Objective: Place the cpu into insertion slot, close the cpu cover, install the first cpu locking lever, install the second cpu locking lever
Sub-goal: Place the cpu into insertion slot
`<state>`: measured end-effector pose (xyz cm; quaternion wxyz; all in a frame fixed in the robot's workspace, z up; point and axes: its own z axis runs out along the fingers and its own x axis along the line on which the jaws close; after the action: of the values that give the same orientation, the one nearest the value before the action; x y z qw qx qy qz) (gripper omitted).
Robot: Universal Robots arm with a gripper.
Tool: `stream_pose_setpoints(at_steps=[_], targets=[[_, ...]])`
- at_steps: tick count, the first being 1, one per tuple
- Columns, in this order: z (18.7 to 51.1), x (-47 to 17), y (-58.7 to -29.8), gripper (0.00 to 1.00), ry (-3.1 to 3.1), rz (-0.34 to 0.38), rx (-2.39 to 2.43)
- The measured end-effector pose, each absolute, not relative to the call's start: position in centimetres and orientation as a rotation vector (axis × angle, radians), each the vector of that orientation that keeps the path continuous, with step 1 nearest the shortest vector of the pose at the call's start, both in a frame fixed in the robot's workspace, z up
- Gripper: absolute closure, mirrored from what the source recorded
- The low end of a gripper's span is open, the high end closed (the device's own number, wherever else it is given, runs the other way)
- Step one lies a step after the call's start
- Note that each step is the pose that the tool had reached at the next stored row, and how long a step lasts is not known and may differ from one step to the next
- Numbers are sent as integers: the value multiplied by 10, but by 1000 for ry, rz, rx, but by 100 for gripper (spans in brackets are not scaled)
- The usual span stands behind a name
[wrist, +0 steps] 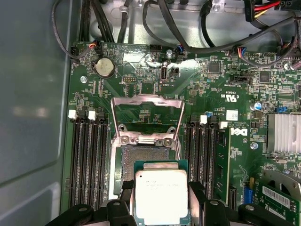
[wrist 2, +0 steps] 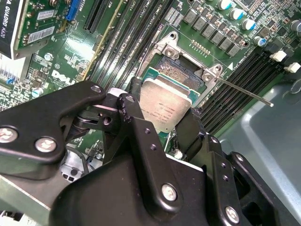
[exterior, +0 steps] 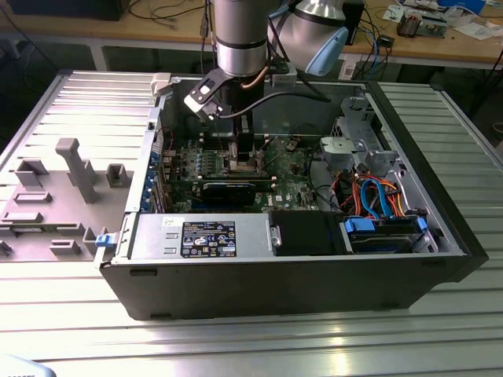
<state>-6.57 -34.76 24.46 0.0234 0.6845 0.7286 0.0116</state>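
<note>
Holding: gripper (wrist 2: 162, 115) is clamped on the cpu (wrist: 161, 188), with a black finger (wrist: 123, 207) on each of two opposite edges and the grey metal top facing both wrist cameras.
Exterior view's left: a grey fixture plate (exterior: 55, 188) sits on the table, well apart from the work.
Case: the open computer case (exterior: 299, 275) lies on its side, and the arm reaches down into it from above.
Gripper position: over the motherboard (exterior: 302, 192), about the exterior view's middle of the board, just behind the long black graphics card (exterior: 228, 191).
Socket: the insertion slot (wrist: 146, 157) is open, its contact field bare, with memory slots flanking it on both sides.
Key relation: in the first wrist view the slot lies directly beyond the cpu's far edge, and the chip overlaps its near part. The chip's edges run parallel to the slot's edges. Height above the slot cannot be told.
Cover: the cpu cover (wrist: 146, 117) is folded open on the far side of the slot from the gripper, with the board showing through its window.
Lever: in the second wrist view a thin locking lever (wrist 2: 244, 92) stands free, pointing away from the slot's corner.
Exterior view's right: drive cage (exterior: 357, 145) and blue and orange cables, well apart.
Standing: by my reading the first step is in hand. The cpu is not yet seated, and the cover and levers are not yet done.
</note>
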Motion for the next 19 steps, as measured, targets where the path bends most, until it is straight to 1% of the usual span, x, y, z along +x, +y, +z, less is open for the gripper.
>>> stream_pose_setpoints(at_steps=[19], targets=[[241,-66,-348,45,2255,36,2119]])
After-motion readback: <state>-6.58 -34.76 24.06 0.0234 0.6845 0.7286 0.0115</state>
